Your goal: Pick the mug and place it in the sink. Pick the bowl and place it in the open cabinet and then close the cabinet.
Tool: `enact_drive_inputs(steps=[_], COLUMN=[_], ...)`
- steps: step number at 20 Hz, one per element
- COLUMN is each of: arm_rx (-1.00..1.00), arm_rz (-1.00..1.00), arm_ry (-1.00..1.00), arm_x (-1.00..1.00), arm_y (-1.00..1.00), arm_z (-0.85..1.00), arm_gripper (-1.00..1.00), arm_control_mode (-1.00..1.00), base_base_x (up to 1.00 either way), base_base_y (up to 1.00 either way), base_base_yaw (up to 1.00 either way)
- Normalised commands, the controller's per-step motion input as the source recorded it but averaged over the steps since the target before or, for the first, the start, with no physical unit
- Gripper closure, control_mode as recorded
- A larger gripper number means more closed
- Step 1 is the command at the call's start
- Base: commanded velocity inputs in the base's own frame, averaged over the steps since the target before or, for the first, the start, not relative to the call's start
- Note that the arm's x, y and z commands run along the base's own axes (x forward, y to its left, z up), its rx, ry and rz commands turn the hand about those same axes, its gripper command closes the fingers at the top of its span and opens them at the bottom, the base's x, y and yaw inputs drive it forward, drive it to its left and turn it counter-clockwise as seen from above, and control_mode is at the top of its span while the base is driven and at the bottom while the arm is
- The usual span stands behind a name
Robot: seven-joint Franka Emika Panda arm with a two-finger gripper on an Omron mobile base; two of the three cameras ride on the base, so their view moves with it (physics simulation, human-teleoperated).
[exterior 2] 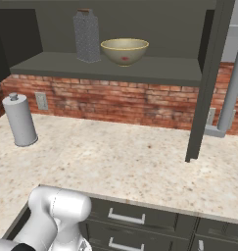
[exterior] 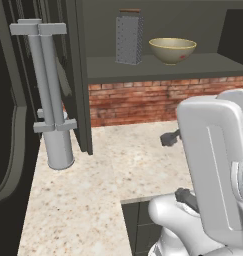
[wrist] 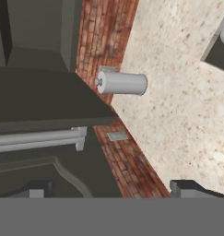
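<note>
Bowl (exterior: 172, 50) is found upright on the inner shelf (exterior: 203, 66) of the upper cabinet (exterior 2: 196, 19), just beside a metal box grater (exterior: 129, 39) on its left; the two look near but apart. The placing step is judged done, so closing the cabinet is taken as the step in hand.

Claw (wrist: 113, 191) is seen with its tips spread wide, nothing between them. In the hand view it is aimed at the open door (wrist: 35, 161) and its long silver bar handle (wrist: 39, 139), with brick backsplash (wrist: 132, 161) and speckled table (wrist: 178, 92) beyond.

For a clean close, the handle or the door's outer face would best be met squarely and pushed along the hinge arc, not straight at the shelf. A push on the panel near the free edge is judged easier than a pinch on the bar.

Edges to mind: the second door (exterior 2: 208, 73) stands edge-on at the right of the opening in the right base view. A grey paper-towel roll (exterior 2: 21, 120) stands on the table by the wall, well apart from the shelf. The bowl sits back from the shelf lip, so the doors should clear it. The table in front lies open for the swing.
</note>
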Motion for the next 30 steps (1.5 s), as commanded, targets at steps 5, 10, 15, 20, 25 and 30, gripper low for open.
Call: enact_drive_inputs(steps=[5, 10, 15, 20, 25, 30], arm_rx=[0.00, 0.00, 0.00, -0.01, -0.02, -0.01], arm_rz=[0.05, 0.02, 0.00, 0.00, 0.00, 0.00], arm_ry=[0.00, 0.00, 0.00, -0.01, -0.03, -0.02], arm_x=[0.00, 0.00, 0.06, 0.24, 0.29, 0.04], arm_y=[0.17, 0.04, 0.00, 0.03, 0.08, 0.20], arm_z=[0.00, -0.07, -0.20, -0.23, -0.19, -0.07], arm_gripper=[-1.00, -1.00, -1.00, -1.00, -1.00, -1.00], arm_control_mode=[-1.00, -1.00, -1.00, -1.00, -1.00, -1.00], base_base_x=[0.00, 0.00, 0.00, 0.00, 0.00, 0.00], base_base_y=[0.00, 0.00, 0.00, 0.00, 0.00, 0.00], base_base_yaw=[0.00, 0.00, 0.00, 0.00, 0.00, 0.00])
